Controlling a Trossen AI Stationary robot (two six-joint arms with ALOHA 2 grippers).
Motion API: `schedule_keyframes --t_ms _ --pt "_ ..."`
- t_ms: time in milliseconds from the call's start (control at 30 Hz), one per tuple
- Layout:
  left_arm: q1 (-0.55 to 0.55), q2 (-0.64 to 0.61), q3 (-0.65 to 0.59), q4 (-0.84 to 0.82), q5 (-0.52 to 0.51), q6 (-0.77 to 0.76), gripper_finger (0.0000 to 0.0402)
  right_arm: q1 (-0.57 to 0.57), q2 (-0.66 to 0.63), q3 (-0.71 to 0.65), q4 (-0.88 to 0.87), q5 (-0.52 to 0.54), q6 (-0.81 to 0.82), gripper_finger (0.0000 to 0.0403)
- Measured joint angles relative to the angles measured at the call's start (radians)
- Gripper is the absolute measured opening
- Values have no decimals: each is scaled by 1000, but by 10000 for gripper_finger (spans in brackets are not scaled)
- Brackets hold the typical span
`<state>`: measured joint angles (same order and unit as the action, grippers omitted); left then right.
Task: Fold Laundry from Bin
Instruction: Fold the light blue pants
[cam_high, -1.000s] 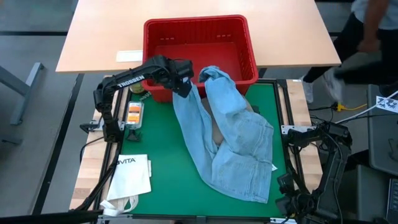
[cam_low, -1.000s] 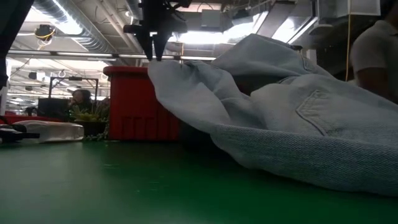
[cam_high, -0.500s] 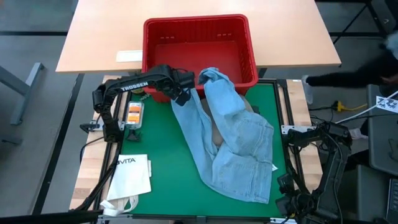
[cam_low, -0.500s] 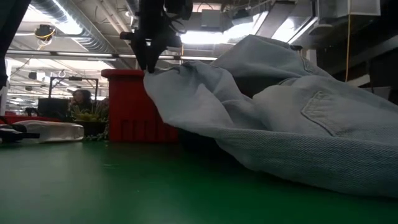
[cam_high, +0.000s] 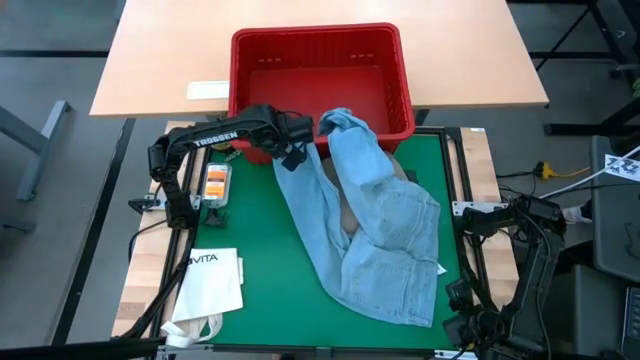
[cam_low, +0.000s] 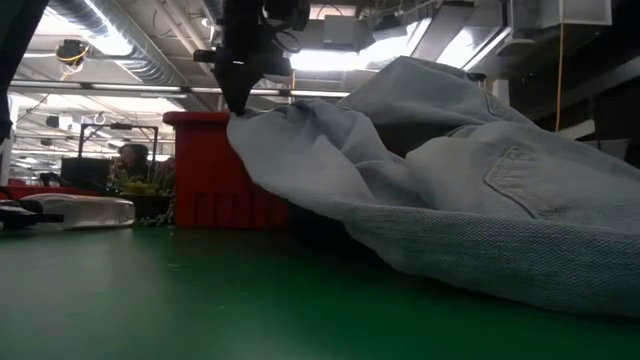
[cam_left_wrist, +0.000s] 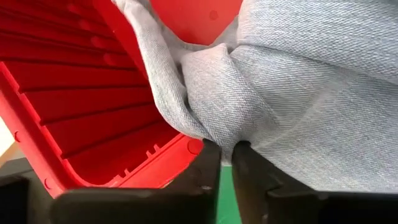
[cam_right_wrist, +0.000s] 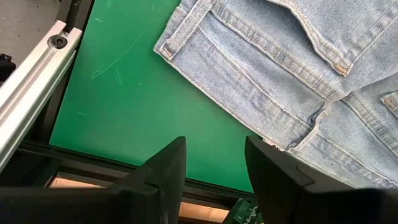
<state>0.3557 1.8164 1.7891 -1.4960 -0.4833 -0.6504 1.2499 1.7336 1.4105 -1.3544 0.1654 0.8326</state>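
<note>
Denim, pale blue, covers the middle and right of the green mat (cam_high: 250, 250): the light blue denim jeans (cam_high: 385, 250) lie crumpled, waistband toward the near right corner, one leg draped up over the rim of the red bin (cam_high: 320, 60) at the far edge. The right pincer (cam_right_wrist: 214, 168) hangs parked off that near right corner, fingers apart and empty; only its wrist view shows the waistband seam just ahead of it. A white VITA bag (cam_high: 210, 280) lies on the near left. Farther back, the left pincer (cam_high: 293, 155) pinches a fold of the other leg beside the bin's front wall; its wrist view shows the narrow grip on cloth.
</note>
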Motion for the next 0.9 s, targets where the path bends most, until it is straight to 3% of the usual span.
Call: schedule_keyframes --t_ms 100,367,500,700,900 --pt "0 3 29 -8 -11 3 7 0 0 0 0 0 0 166" --pt "-2 9 196 -18 -8 6 4 0 0 0 0 0 0 166" --pt "-18 8 267 -74 47 6 2 0 0 0 2 19 0 166" --pt "-71 -9 287 -71 191 5 1 0 0 -1 78 187 -1 166" --pt "-136 -15 287 -74 302 4 1 -23 7 -1 154 246 -2 166"
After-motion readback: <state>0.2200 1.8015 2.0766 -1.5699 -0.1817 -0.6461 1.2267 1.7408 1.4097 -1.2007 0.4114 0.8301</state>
